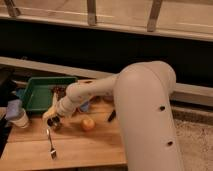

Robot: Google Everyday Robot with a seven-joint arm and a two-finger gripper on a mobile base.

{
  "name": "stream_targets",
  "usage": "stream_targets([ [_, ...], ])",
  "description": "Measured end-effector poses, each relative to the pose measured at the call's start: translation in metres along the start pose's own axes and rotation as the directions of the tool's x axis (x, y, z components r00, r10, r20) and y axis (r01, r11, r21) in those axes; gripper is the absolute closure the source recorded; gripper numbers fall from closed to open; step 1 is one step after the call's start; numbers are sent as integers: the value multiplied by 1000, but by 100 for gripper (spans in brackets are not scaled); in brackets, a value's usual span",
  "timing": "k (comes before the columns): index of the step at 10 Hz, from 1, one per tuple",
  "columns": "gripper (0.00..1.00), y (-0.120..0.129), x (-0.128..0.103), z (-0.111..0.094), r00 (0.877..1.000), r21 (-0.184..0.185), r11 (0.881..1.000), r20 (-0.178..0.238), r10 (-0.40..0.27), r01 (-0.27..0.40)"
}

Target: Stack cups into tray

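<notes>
Arm: bent at the elbow, reached down and left over the wooden table
Gripper: fingers spread wide, just above the metal cup, contact unclear
Metal cup: 1, on table in front of tray
Tray: 1, green
Orange fruit: 1
Fork: 1

The bulky white arm extended from the right foreground toward the left, its forearm sloping downward. The hand pointed down, low over the left part of the worktop, fingers spread apart.
</notes>
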Motion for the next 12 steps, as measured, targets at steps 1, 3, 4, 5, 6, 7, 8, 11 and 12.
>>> stream_targets([
  [1, 25, -2, 0, 0, 1000, 9, 1000, -2, 2, -2],
  [3, 25, -3, 2, 3, 1000, 21, 1000, -10, 7, -7],
  [4, 27, -9, 2, 0, 1000, 31, 999, -7, 16, -15],
  [5, 33, -12, 3, -1, 1000, 37, 999, -7, 20, -20],
  [6, 42, -12, 5, 0, 1000, 39, 999, -9, 22, -22],
  [7, 52, -13, 6, 1, 1000, 40, 999, -11, 24, -24],
  [8, 64, -15, 6, 2, 1000, 40, 999, -11, 29, -28],
  [11, 92, -17, 6, 3, 999, 39, 999, -14, 32, -31],
  [12, 98, -16, 6, 5, 999, 39, 999, -17, 31, -30],
])
